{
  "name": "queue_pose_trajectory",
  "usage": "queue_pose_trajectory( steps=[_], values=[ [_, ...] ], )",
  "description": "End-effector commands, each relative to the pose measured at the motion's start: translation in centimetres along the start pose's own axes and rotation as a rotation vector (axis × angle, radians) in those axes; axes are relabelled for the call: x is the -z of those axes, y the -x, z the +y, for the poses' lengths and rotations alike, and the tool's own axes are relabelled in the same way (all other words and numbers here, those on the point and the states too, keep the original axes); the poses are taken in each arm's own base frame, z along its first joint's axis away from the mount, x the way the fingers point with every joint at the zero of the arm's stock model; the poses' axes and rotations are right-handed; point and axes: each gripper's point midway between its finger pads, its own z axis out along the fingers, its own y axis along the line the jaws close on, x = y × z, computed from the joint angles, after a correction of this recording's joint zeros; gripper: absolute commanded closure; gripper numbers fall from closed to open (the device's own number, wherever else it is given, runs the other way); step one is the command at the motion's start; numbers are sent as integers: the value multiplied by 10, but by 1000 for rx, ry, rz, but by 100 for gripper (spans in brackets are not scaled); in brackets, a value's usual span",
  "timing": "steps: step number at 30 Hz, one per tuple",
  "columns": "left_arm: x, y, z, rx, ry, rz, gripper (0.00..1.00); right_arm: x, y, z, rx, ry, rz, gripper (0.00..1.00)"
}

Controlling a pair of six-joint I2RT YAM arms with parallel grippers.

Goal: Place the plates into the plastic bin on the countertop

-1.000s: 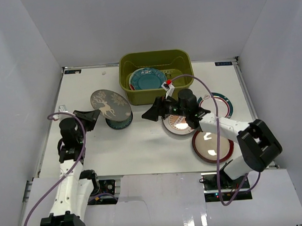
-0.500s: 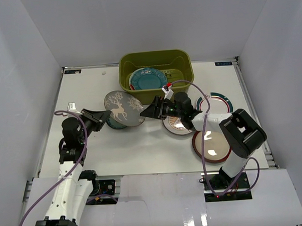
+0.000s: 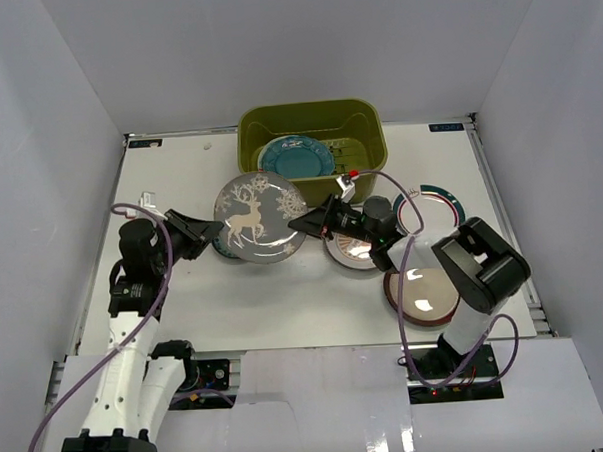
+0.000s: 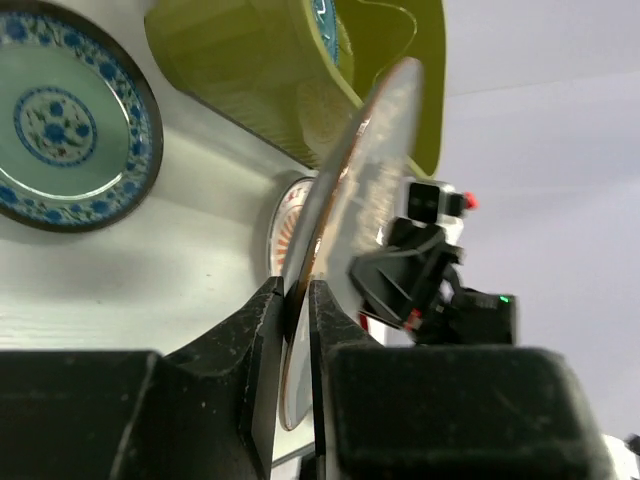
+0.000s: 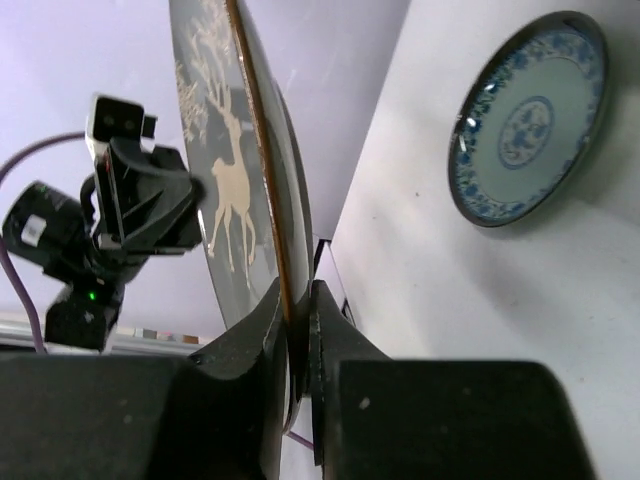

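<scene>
While left gripper pinches deer plate, right gripper pinches opposite rim (tilted)

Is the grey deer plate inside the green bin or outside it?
Outside. The left gripper and right gripper pinch opposite rims of the deer plate, short of the bin.
</scene>
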Motion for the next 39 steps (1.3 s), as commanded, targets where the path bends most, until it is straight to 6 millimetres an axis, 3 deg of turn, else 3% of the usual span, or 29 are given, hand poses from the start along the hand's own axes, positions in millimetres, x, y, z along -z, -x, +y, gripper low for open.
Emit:
queue_pose_trajectory(
  steps=[1,2,3,4,5,7,8,9,10,14,15,17,19,25,27,28,29,30,31,32,33,35,36,39],
  values=[
    [23,18,-74,-239,-188,-21,95,12,-19,15,106,34,-10,92],
    [22,19,-72,-262,-179,-19,88,24,-26,18,114,36,-9,92],
    [21,16,-64,-286,-149,-6,74,31,-28,22,125,42,-15,92],
    [19,15,-58,-293,-136,3,67,41,-27,43,169,85,-33,92],
    [18,11,-54,-296,-133,18,61,49,-33,38,170,58,-22,92],
    [15,1,-37,-291,-114,49,50,56,-27,51,282,49,-45,92],
    [13,-4,-31,-286,-110,63,46,63,-18,70,325,26,-68,92],
    [13,-11,-31,-285,-144,91,43,66,-2,77,378,-10,-133,92],
    [9,-23,-19,-254,-141,135,41,75,12,98,481,-8,-184,92],
    [7,-43,-5,-222,-167,212,37,93,77,130,573,-62,-318,92],
    [7,-45,-4,-225,-175,215,35,103,102,143,593,-55,-362,92],
    [6,-52,4,-219,-172,233,30,108,131,140,597,-83,-396,92],
    [5,-58,4,-222,-188,252,29,99,155,147,621,-111,-384,92],
    [-10,-105,12,-266,-182,388,26,72,232,122,666,-287,-433,92],
    [-16,-127,14,-305,-166,431,25,64,245,114,666,-305,-426,92],
    [-19,-134,16,-316,-157,442,24,55,252,96,645,-329,-409,92],
    [-21,-146,14,-339,-164,460,23,50,262,109,665,-311,-417,92],
    [-23,-153,16,-346,-160,478,23,44,268,104,667,-319,-407,92],
    [-27,-163,22,-346,-137,509,23,33,273,81,652,-347,-379,92],
    [-29,-174,17,-364,-161,527,22,28,281,90,662,-332,-377,92],
    [-30,-180,17,-374,-163,540,22,19,283,66,639,-358,-348,92],
    [-34,-198,18,-397,-156,580,21,9,290,66,634,-347,-327,92],
    [-36,-202,18,-409,-148,580,21,3,288,46,605,-370,-296,92],
    [-42,-224,16,-438,-144,618,21,-3,287,22,572,-391,-267,92]
  ],
)
